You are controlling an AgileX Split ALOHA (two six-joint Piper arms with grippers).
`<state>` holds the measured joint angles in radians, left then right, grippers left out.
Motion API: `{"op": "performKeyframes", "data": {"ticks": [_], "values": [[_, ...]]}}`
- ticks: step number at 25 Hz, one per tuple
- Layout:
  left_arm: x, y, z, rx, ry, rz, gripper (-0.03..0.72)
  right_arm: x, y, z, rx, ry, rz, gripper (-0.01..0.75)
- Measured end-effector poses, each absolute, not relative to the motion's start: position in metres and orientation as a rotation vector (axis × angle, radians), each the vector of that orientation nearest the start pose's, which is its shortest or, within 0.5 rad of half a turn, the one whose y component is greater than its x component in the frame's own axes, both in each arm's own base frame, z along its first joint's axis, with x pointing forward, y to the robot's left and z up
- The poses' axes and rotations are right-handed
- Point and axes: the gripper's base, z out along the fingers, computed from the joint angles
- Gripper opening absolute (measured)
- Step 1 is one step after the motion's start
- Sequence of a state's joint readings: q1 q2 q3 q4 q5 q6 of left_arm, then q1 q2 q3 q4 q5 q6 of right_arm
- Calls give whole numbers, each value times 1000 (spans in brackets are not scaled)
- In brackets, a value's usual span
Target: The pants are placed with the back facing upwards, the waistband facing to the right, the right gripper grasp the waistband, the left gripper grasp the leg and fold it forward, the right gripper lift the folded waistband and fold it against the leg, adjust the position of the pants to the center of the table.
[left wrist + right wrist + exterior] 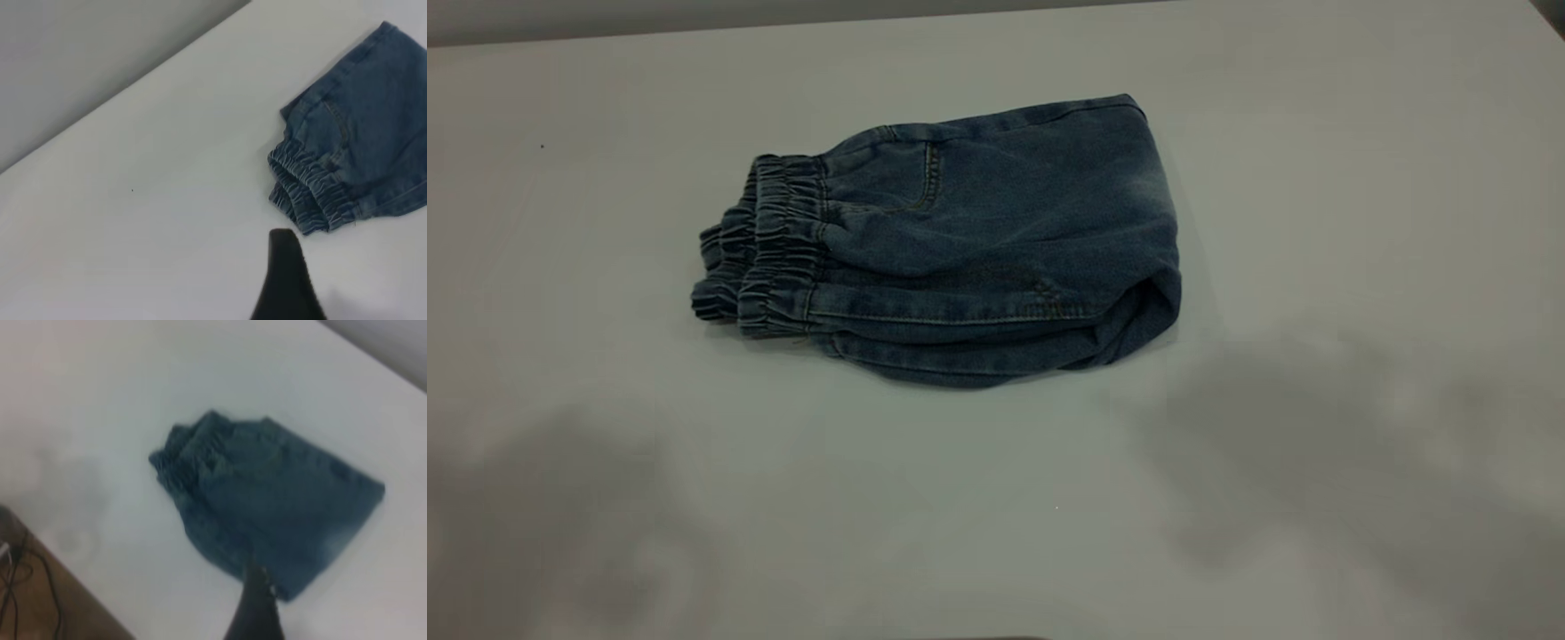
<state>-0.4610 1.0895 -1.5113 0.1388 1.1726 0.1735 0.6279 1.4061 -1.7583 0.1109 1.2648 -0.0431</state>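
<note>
Lying folded, the pants (969, 249) rest apart from both grippers.

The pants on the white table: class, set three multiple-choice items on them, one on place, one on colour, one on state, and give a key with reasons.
1. In the exterior view, the waistband is at which end of the pants?
A. Left end
B. Right end
C. Tucked out of sight

2. What colour are the pants?
A. Red
B. Faded blue denim
C. White

3. What state are the pants in?
A. Spread flat, both legs open
B. Folded into a stacked bundle
C. Lifted off the table

Key: 1 A, the ruched band sits at the left edge. 2 B, every view shows blue denim with paler patches. 3 B, layered edges show along the near side and no tool touches the cloth.
</note>
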Motion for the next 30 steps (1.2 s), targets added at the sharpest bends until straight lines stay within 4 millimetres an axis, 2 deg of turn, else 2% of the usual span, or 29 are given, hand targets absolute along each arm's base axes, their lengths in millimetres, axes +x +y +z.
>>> {"op": "performKeyframes", "data": {"ticks": [3, 4, 6, 11, 18, 24, 30], "values": [[162, -69, 474, 681, 2120, -14, 461, 191, 149, 460, -814, 2306, 386, 506], [159, -69, 470, 685, 2130, -30, 456, 182, 142, 458, -817, 2306, 378, 532], [154, -70, 458, 699, 2162, -68, 445, 169, 132, 447, -823, 2329, 364, 515], [139, -67, 411, 743, 2287, -108, 422, 136, 107, 419, -836, 2376, 343, 507], [108, -52, 355, 737, 2405, -111, 419, 94, 77, 361, -805, 2491, 332, 507], [74, -39, 336, 712, 2371, -176, 419, 57, 50, 313, -766, 2525, 338, 507], [48, -29, 313, 700, 2335, -216, 419, 34, 33, 276, -730, 2459, 367, 507]]}}
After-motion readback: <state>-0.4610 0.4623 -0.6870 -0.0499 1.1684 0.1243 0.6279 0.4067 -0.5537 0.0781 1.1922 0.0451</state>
